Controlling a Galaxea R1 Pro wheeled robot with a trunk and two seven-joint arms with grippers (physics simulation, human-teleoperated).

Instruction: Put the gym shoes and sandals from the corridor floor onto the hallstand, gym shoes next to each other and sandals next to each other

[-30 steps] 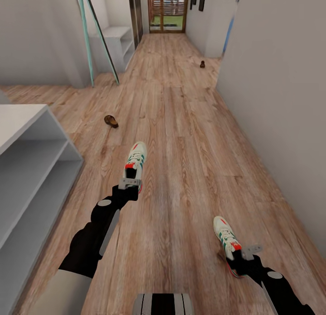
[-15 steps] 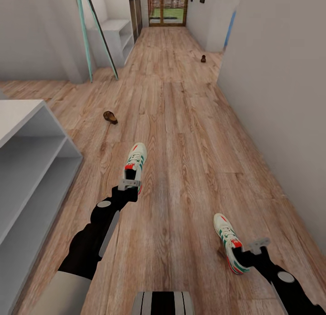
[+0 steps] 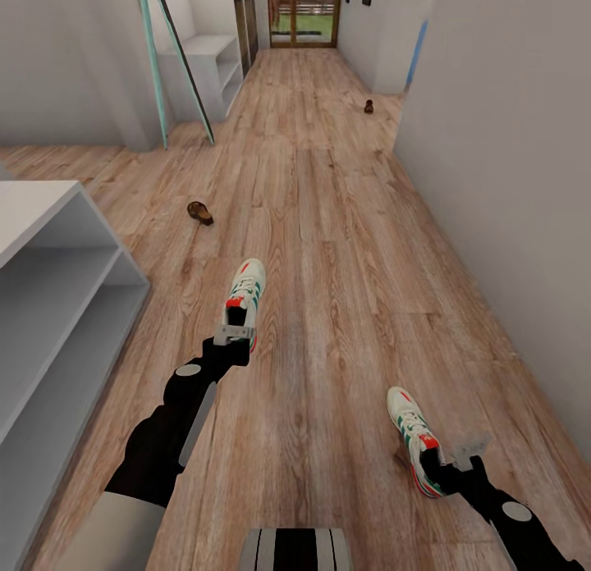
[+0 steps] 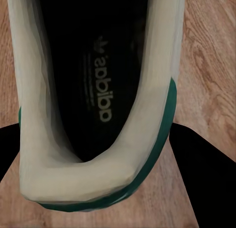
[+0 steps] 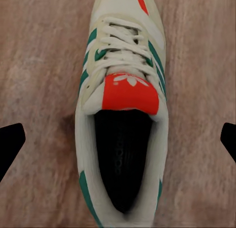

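Wood-grain corridor floor: only the right gym shoe on it.
Left gripper: my arm reaches to 12 o'clock, fingers straddling left gym shoe heel; shoe held up.
Right gripper: spread wide above right gym shoe.

A small white shelf unit is seen beside two leaning teal poles; a glazed wooden door closes the far end, flanked by pale walls
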